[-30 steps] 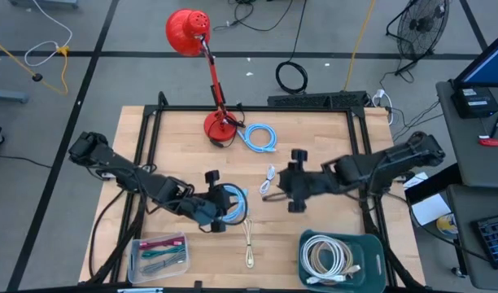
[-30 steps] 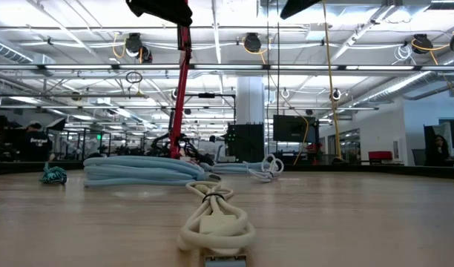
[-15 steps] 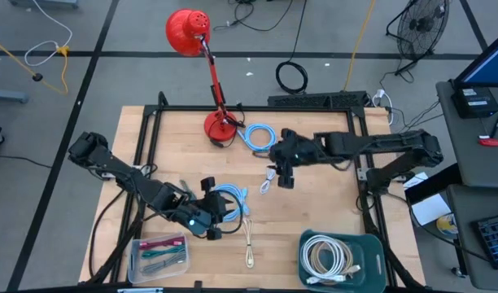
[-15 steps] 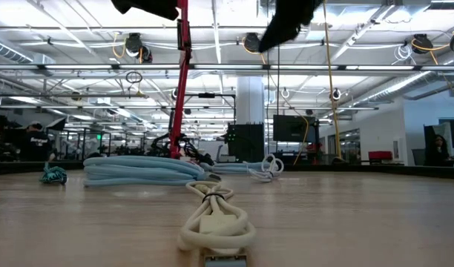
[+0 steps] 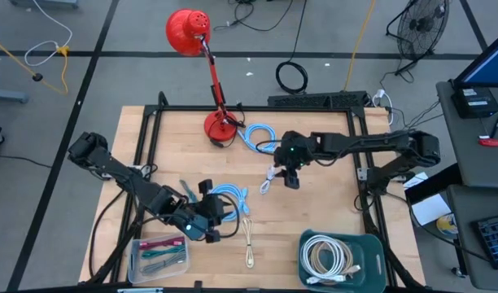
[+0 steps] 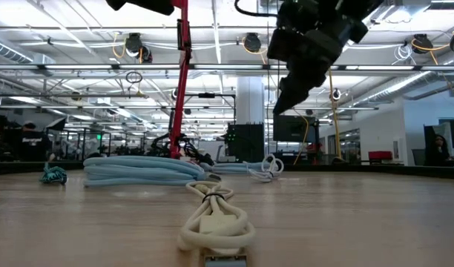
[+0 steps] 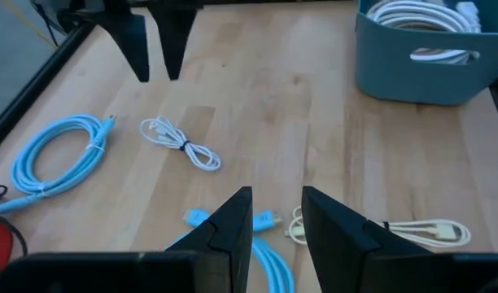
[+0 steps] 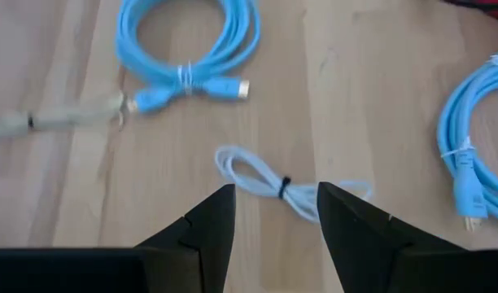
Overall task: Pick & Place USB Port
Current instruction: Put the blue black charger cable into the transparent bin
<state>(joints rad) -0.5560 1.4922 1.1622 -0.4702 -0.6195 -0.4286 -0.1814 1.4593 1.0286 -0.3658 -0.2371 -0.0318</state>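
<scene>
**Right gripper poised above the small white cable; left gripper parted above the blue coil**

The right gripper [image 8: 269, 228] hangs with its jaws parted and nothing between them; the right wrist view shows the small white USB cable [image 8: 286, 189], tied at its middle by a dark band, lying on the wooden table [image 5: 330, 212] directly beyond the gap. From above, this gripper [image 5: 291, 169] sits over the table's middle, just beside that cable [image 5: 268, 181], apart from it; the low view shows it raised clear of the tabletop.

The left gripper [image 7: 275, 224] also stands with its jaws apart, a moderate gap, holding nothing. In the high view it [image 5: 212, 221] lies toward the near left of the table, just beside a light blue coiled cable [image 5: 230, 200].

Farther out: a second light blue cable coil [image 5: 259, 137] rests near the base of the red desk lamp [image 5: 218, 124] at the far edge. A cream cable [image 5: 248, 241], bundled and tied, lies between the two containers at the near edge. The clear tray [image 5: 159, 256] at near left holds teal and pink items; the teal bin [image 5: 342, 259] at near right holds coiled white cables.
</scene>
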